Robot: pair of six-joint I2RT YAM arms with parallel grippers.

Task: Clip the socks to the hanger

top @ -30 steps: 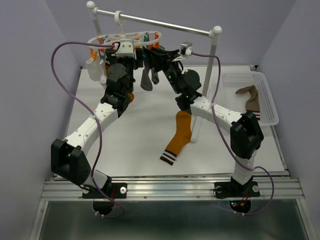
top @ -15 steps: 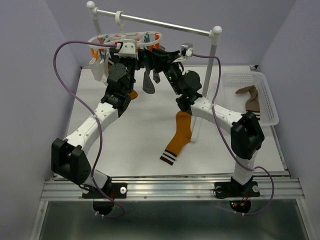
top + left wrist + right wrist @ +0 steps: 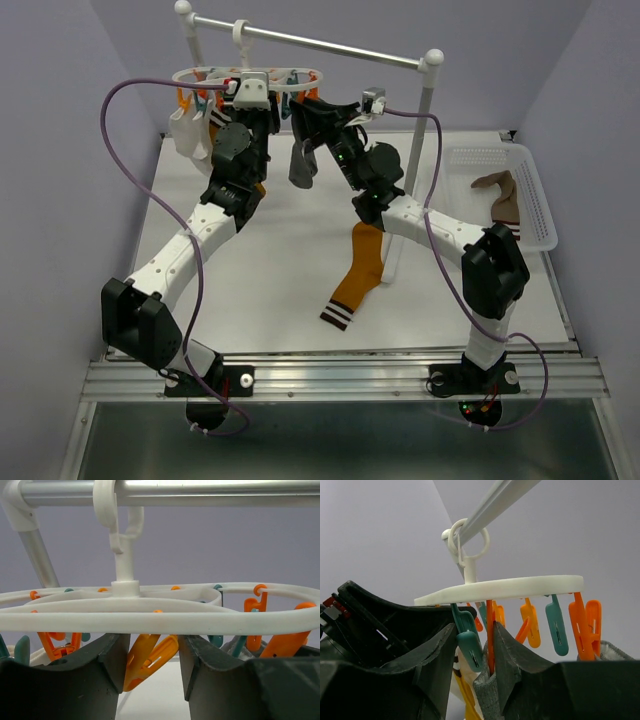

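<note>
White plastic hanger [image 3: 200, 622], hooked on rail [image 3: 200, 489] above the counter's [image 3: 280, 260] far edge, with orange and teal clips dangling beneath.
Left pincer [image 3: 152, 647]: jaws stood either side of one orange clip [image 3: 147, 661]; whether they pressed it could not be told.
Right pincer [image 3: 475, 640]: part open, raised among the clips with jaws either side of a teal and an orange clip [image 3: 469, 647]; the grey sock hung below.
White sock [image 3: 188, 135]: hung from the hanger's left end.
Orange sock [image 3: 360, 268], striped cuff: lay flat near the counter's middle.
Brown sock [image 3: 500, 195]: lay in basket [image 3: 545, 215] at the right edge.
</note>
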